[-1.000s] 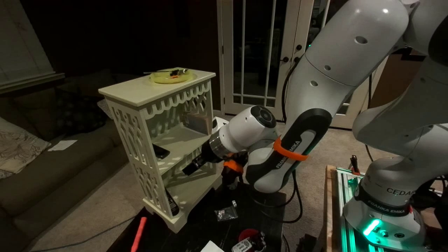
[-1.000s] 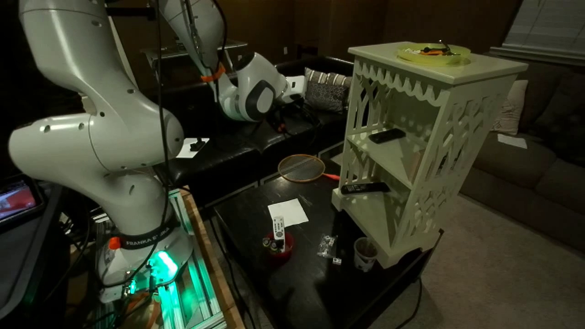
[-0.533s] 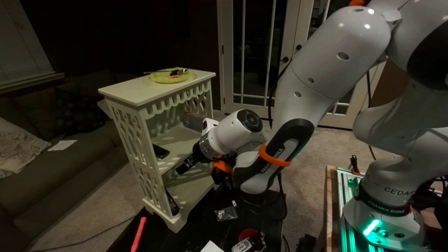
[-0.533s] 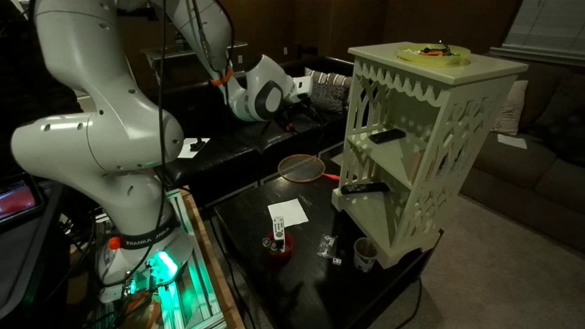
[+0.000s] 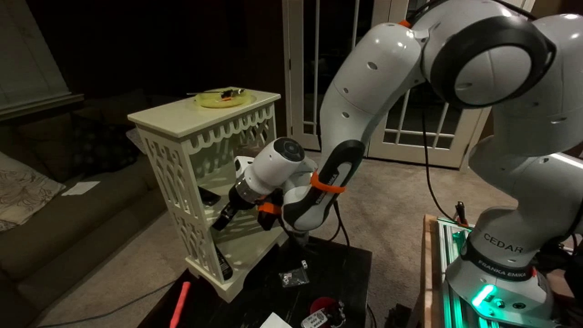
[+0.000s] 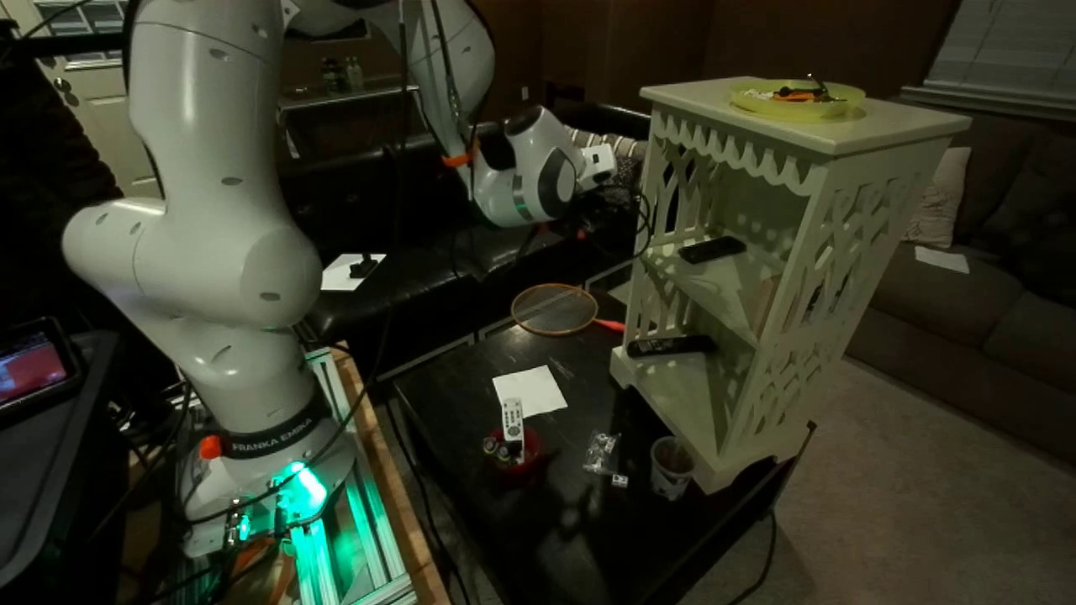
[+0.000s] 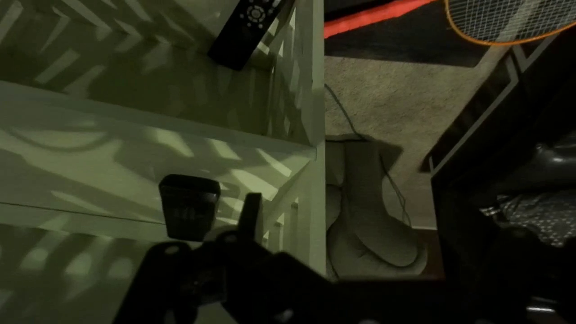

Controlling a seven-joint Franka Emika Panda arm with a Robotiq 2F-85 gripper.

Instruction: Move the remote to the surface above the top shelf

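The cream top board (image 5: 164, 117) of the lattice-sided stand shows in both exterior views (image 6: 899, 126). A flat black oblong thing (image 6: 712, 249) lies on the middle shelf; it also shows in the upside-down wrist view (image 7: 189, 213). A black remote with buttons (image 6: 671, 345) lies on the bottom shelf, cut off in the wrist view (image 7: 246, 33). I cannot tell which is the task's remote. My gripper (image 5: 222, 219) is at the stand's open front, a little above middle-shelf height, touching neither. In the wrist view the gripper (image 7: 385, 211) looks open and empty; one finger is lost in darkness.
A yellow dish (image 6: 797, 101) with small items stands on the top board. The stand's side post (image 7: 317, 193) is close to the gripper. A cup (image 6: 672, 468), a red bowl (image 6: 525, 464) holding a white remote (image 6: 513, 413), paper (image 6: 531, 391) and a racket (image 6: 555, 309) are on the black table.
The arm has swung toward the stand; the gripper has moved left across the stand's front in an exterior view, nearer its side post. The black things on the shelves have not moved.
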